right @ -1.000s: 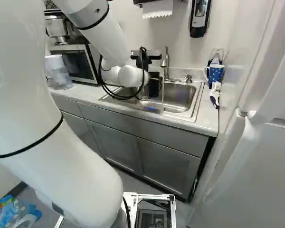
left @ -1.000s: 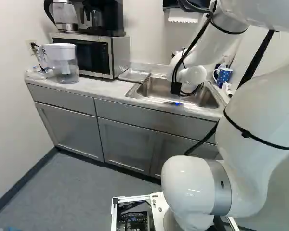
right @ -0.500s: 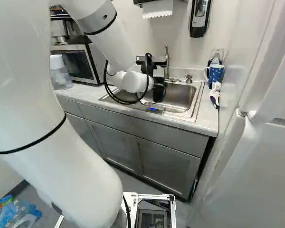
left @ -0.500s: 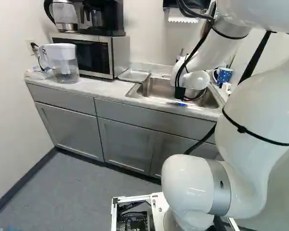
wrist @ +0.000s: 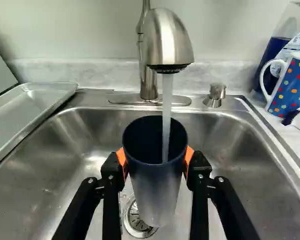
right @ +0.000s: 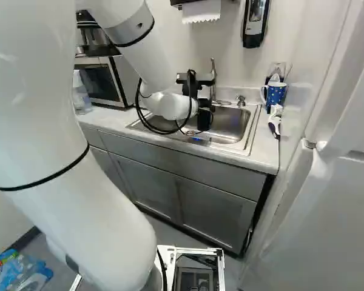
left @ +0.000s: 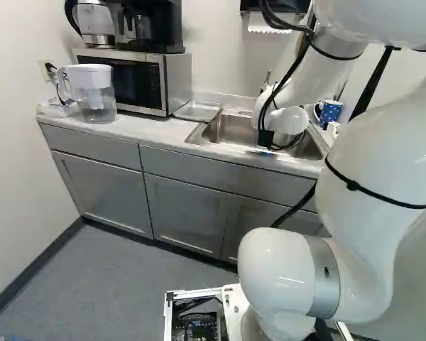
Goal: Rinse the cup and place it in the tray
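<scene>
Cup (wrist: 155,192): pinched in gripper (wrist: 156,162) from both sides, roughly upright, mouth under running water (wrist: 167,100). Once rinsed, likely carry toward tray (wrist: 27,106), at ten o'clock from gripper.

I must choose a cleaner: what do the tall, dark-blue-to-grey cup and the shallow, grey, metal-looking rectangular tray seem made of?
The cup could be coated metal or plastic: its smooth, dark finish fades evenly to silvery grey. The tray is most likely metal, satin-finished, judging by its soft grey sheen and thin rim.
</scene>
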{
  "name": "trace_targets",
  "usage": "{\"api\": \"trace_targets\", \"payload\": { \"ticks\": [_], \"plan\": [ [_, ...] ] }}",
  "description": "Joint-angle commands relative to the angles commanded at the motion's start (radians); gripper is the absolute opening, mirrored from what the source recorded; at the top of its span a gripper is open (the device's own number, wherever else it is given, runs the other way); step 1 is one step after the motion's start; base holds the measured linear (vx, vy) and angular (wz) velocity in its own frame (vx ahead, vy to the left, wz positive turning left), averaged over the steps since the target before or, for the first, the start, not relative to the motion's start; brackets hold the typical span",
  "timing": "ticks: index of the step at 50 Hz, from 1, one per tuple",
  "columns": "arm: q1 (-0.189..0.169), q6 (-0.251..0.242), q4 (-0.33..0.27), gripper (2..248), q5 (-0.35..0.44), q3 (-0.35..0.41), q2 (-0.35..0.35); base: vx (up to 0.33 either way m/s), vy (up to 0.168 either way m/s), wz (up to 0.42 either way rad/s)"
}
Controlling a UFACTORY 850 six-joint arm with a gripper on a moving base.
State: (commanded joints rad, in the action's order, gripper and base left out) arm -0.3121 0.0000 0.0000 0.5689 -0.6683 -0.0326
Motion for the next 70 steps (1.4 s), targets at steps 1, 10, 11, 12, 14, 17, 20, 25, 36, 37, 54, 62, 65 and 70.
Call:
{"api": "trace_targets", "payload": {
  "ticks": [1,10,11,12,14,17,20,25,36,37,54,62,65,70],
  "plan": [
    [0.000,0.000,0.000,125,0.000,0.000,0.000,0.000,0.000,0.000],
    [0.000,0.000,0.000,125,0.000,0.000,0.000,0.000,0.000,0.000],
    [0.000,0.000,0.000,125,0.000,0.000,0.000,0.000,0.000,0.000],
    [0.000,0.000,0.000,125,0.000,0.000,0.000,0.000,0.000,0.000],
    [0.000,0.000,0.000,125,0.000,0.000,0.000,0.000,0.000,0.000],
    [0.000,0.000,0.000,125,0.000,0.000,0.000,0.000,0.000,0.000],
    [0.000,0.000,0.000,125,0.000,0.000,0.000,0.000,0.000,0.000],
    [0.000,0.000,0.000,125,0.000,0.000,0.000,0.000,0.000,0.000],
    [0.000,0.000,0.000,125,0.000,0.000,0.000,0.000,0.000,0.000],
    [0.000,0.000,0.000,125,0.000,0.000,0.000,0.000,0.000,0.000],
    [0.000,0.000,0.000,125,0.000,0.000,0.000,0.000,0.000,0.000],
    [0.000,0.000,0.000,125,0.000,0.000,0.000,0.000,0.000,0.000],
    [0.000,0.000,0.000,125,0.000,0.000,0.000,0.000,0.000,0.000],
    [0.000,0.000,0.000,125,0.000,0.000,0.000,0.000,0.000,0.000]
  ]
}}
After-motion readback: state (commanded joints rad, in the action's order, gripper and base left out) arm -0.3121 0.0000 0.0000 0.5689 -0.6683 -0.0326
